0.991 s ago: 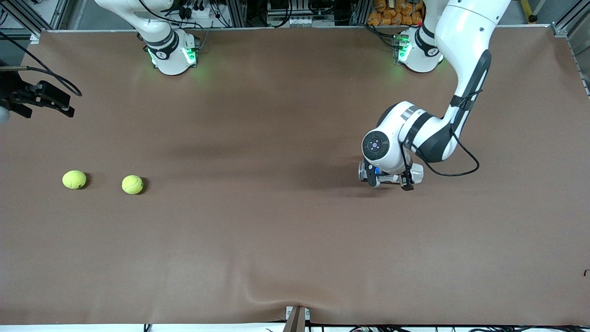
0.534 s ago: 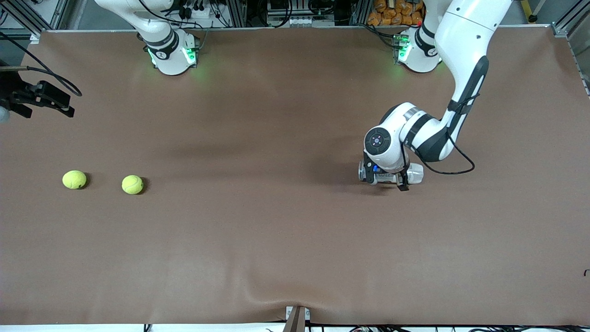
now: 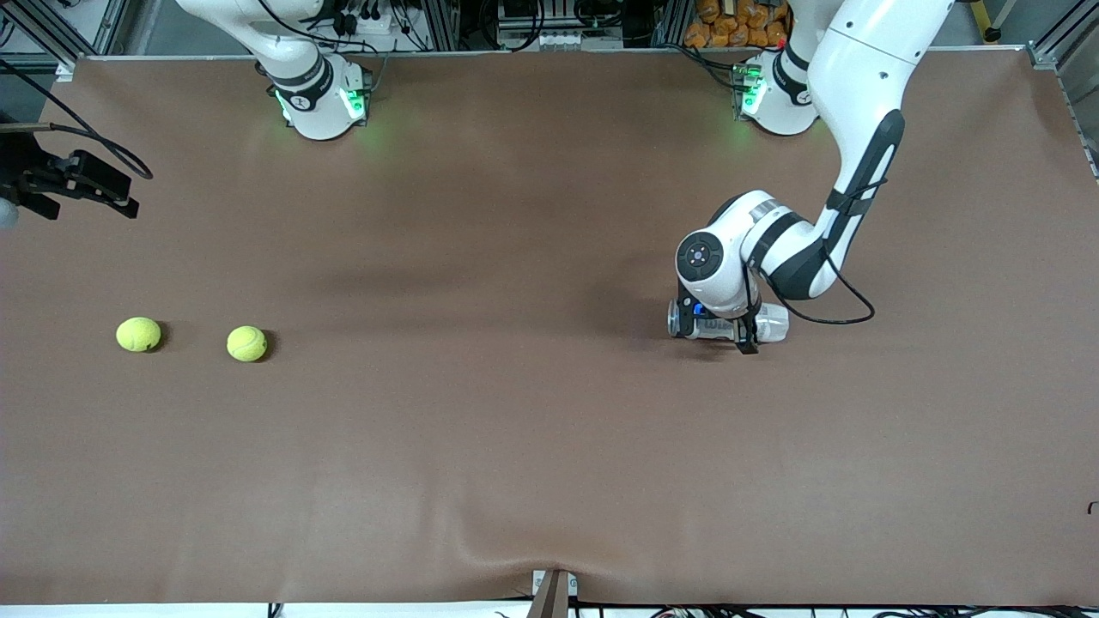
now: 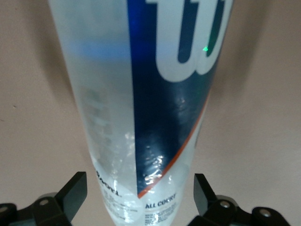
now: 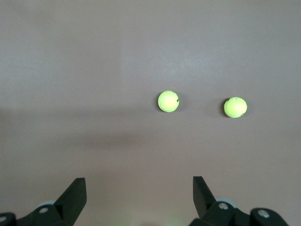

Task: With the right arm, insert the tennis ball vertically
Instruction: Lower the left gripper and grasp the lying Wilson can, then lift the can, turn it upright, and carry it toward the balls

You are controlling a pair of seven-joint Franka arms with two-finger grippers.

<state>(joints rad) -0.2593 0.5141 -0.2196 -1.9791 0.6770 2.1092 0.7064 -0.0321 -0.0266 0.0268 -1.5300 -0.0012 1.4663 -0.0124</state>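
Brown table cloth is carrying two tennis balls side by side toward the right arm's end. High over them, the right gripper is waiting, fingers spread wide and empty. Toward the left arm's end, the left gripper is straddling a clear ball tube lying flat, fingers apart beside it, not touching.
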